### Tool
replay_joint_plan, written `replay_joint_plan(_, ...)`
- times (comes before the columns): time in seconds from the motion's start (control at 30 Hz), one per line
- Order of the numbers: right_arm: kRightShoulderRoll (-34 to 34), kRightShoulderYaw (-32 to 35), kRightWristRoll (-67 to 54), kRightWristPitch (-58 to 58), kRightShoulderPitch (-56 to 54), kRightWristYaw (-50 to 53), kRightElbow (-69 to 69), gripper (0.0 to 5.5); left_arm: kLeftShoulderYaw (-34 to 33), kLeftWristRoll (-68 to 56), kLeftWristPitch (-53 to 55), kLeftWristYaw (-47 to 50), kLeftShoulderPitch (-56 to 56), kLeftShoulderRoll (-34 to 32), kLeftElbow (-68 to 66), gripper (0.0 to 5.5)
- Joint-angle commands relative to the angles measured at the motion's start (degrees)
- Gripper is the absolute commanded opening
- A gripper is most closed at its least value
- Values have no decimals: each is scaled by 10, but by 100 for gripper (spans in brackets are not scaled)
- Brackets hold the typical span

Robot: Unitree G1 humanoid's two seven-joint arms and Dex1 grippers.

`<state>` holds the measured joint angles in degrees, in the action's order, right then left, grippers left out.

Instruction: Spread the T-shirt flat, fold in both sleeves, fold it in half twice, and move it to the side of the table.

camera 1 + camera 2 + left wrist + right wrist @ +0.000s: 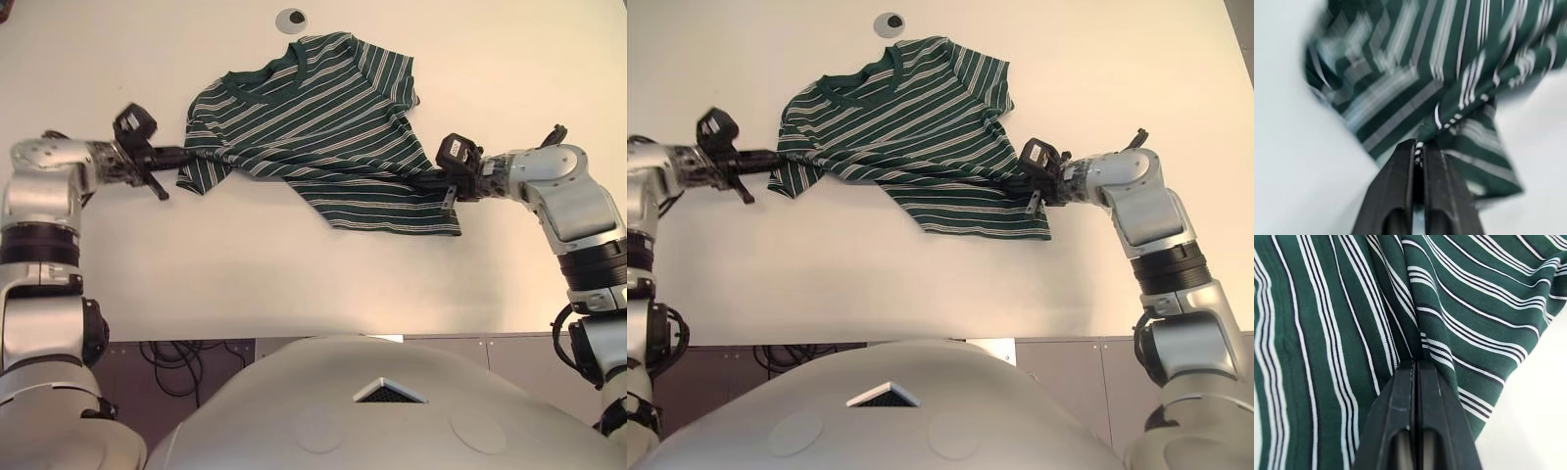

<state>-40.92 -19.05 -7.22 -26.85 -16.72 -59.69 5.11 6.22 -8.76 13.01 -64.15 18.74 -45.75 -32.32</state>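
T-shirt (313, 113) — collar away, stretched crosswise — pinched in fingers of left gripper (183, 154) and right gripper (429, 178).

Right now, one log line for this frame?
phase: spreading | left gripper: shut on T-shirt left edge | right gripper: shut on right edge | T-shirt: bunched, not flat

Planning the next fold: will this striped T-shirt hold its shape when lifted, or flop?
Probably floppy: the T-shirt bunches into a ridge between the left gripper and right gripper. Likely light: two small pinches seem to pull it taut.
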Motion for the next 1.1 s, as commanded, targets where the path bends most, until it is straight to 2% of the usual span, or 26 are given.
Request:
replay_joint_plan(0.03, 17, -7, 3, -13, 4, -2, 11, 0, -16, 20, -10, 35, 6, -4, -3, 86)
replay_joint_plan(0.13, 21, 1, -6, -15, 4, -4, 6, 0, -39, 13, -7, 49, 36, -8, -10, 120)
replay_joint_plan(0.43, 17, 54, -69, -53, -10, -40, -22, 0, -101, -50, 59, 33, 27, -11, 77, 120)
replay_joint_plan(0.63, 33, 125, -156, -143, -58, -40, -32, 0, -109, -125, 163, 24, -135, -22, 399, 120)
replay_joint_plan(0.77, 31, 129, -177, -169, -43, -32, -66, 0, -102, -140, 210, 45, -223, -28, 531, 120)
replay_joint_plan(1.0, 34, 111, -189, -182, -17, -20, -99, 0, -23, -96, 217, 144, -215, 60, 473, 120)
replay_joint_plan(1.1, 9, 87, -175, -167, 12, -34, -141, 0, 9, -72, 197, 166, -194, 94, 434, 120)
